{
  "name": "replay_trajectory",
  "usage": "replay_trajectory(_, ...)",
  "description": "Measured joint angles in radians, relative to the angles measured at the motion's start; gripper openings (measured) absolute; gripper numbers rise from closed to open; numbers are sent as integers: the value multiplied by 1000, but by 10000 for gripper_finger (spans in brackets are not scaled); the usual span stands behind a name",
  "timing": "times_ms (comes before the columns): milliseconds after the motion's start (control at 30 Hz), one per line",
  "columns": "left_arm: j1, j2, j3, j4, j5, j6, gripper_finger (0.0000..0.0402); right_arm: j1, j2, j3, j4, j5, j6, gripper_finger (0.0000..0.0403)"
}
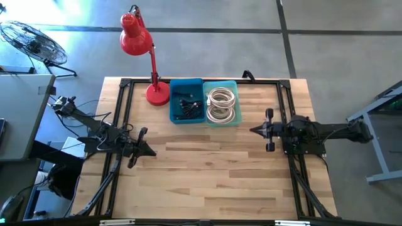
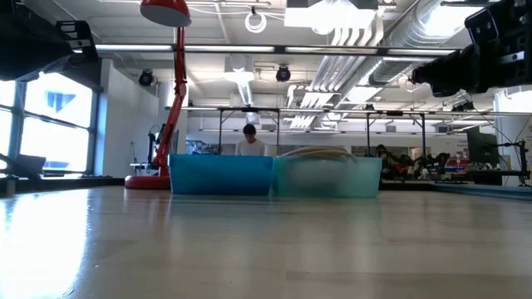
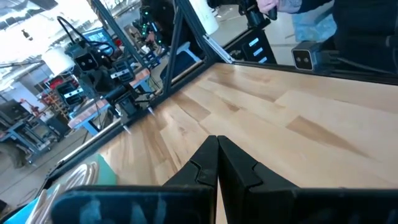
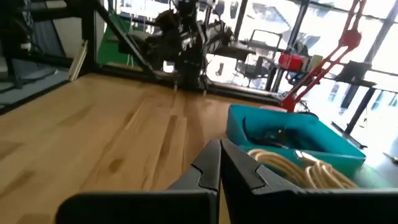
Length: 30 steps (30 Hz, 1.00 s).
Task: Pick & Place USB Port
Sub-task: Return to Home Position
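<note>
Two small bins stand side by side at the table's far edge. The blue bin [image 1: 186, 100] holds a tangle of small dark parts [image 1: 188, 105]; the teal bin [image 1: 221, 103] holds coiled pale cables [image 1: 221, 104]. No single USB port can be told apart among the dark parts. My left gripper [image 1: 152, 152] hovers shut over the table's left side. My right gripper [image 1: 253, 130] hovers shut over the right side, just nearer than the teal bin. In the right wrist view its fingers [image 4: 219, 163] point to the left of both bins [image 4: 292, 140].
A red desk lamp [image 1: 146, 56] stands on the table's far-left part, beside the blue bin. A black frame rail [image 1: 119, 119] runs along the left, right and far sides. Bare wood [image 1: 207, 169] spreads between the arms and toward the near edge. A person [image 2: 248, 141] shows far behind.
</note>
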Motion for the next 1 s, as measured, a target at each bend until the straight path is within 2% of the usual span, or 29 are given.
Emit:
replay_trajectory(133,0,0,0,0,0,-2,0,29,-1,-1,0,60,0,0)
replay_trajectory(233,0,0,-1,0,-5,5,0,67,-1,-1,18,59,-9,0)
replay_trajectory(433,0,0,-1,9,-67,36,0,141,-1,-1,30,94,-70,0)
replay_trajectory(567,0,0,-1,13,-67,27,0,176,-1,-3,15,80,-71,0)
replay_trajectory(633,0,0,-1,27,-67,25,0,186,-1,-41,97,62,-84,0)
replay_trajectory(767,0,-1,3,76,-62,34,0,191,1,-41,144,51,-87,0)
replay_trajectory(1000,0,-1,19,55,-34,63,0,190,-2,-41,222,-7,-114,0)
